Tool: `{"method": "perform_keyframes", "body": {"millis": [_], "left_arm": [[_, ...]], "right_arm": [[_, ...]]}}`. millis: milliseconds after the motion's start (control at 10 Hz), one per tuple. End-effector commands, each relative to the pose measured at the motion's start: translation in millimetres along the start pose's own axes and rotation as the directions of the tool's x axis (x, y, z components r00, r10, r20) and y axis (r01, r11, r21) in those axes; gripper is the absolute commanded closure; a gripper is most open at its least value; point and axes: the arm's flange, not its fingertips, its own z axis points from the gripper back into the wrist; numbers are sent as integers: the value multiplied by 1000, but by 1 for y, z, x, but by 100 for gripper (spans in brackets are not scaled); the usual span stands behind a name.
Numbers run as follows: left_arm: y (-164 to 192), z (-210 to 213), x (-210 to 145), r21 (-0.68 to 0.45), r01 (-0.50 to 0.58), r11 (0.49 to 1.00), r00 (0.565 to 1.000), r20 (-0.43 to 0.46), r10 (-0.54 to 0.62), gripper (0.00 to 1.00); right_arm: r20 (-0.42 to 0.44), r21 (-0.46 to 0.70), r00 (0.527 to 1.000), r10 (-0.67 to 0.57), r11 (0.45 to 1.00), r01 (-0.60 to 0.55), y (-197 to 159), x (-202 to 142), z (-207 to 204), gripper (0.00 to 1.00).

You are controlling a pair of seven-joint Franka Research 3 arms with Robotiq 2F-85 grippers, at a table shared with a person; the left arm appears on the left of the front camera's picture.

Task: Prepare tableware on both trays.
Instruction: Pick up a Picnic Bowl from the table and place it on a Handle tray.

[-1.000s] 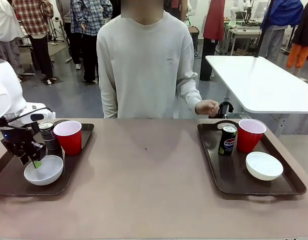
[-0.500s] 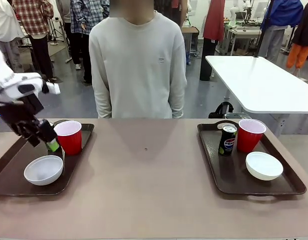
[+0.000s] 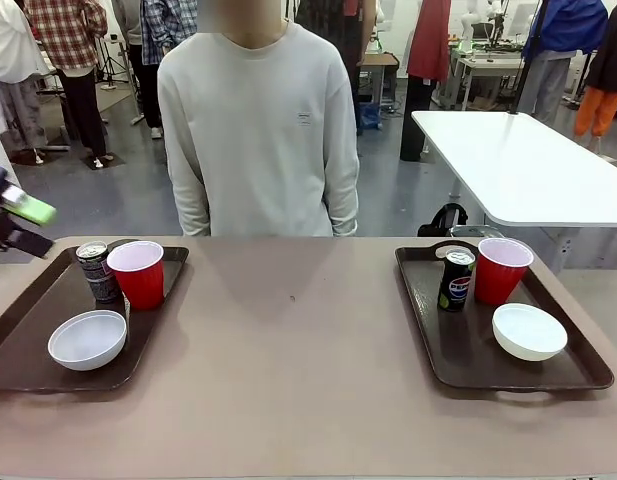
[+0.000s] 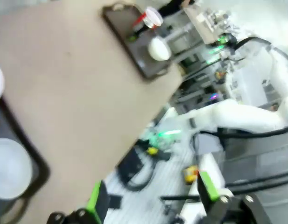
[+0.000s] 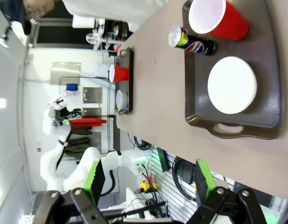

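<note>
- Two trays sat on the table: left tray [image 3: 48, 330] and right tray [image 3: 468, 350], well apart, both flat.
- Left tray held one red cup [image 3: 137, 274], one grey can [image 3: 95, 271] just beside the cup on its left, and one white bowl [image 3: 87, 339] nearer the robot.
- Right tray held one red cup [image 3: 502, 270], one Pepsi can [image 3: 456, 279] just beside it, and one white bowl [image 3: 529, 331] nearer the robot.
- Count: 2 trays, 2 cups, 2 bowls, 2 cans; each tray looked fully set, so the task seemed about done.
- Left gripper [image 3: 18, 215] was at the left edge above the table, spread open, nothing between its pads [image 4: 98, 201].
- Right gripper [image 5: 148, 179] looked down at the right tray from its wrist view, jaws wide apart, empty.
- Handling guess: cups looked light and thin-walled, easy to crush or tip; best pinched gently over the rim or mid-wall.
- Cans looked stiff and smooth, maybe heavier if full; grip around the middle of the body.
- Bowls looked rigid, glossy, likely slippery; take by the rim, one finger inside.
- Trays looked stiff and wide; the cut-out handle [image 5: 226, 128] would be the hold point.
- A person in a pale sweater [image 3: 258, 130] stood at the far side, hands not on the table.
</note>
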Motion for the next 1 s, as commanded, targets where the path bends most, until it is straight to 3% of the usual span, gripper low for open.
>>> {"method": "perform_keyframes", "body": {"millis": [0,300,500,900], "left_arm": [[42,33,16,-111,-148,983,984,86,157,0],[77,77,15,-36,-300,953,952,60,302,0],[81,95,2,-26,-294,955,951,91,295,0],[89,80,8,-56,-307,950,946,94,311,0]], "right_arm": [[-12,-4,1000,10,1000,-10,0,-3,1,0],[-12,-4,1000,10,1000,-10,0,-3,1,0],[-12,-4,1000,10,1000,-10,0,-3,1,0],[-12,-4,1000,10,1000,-10,0,-3,1,0]]}}
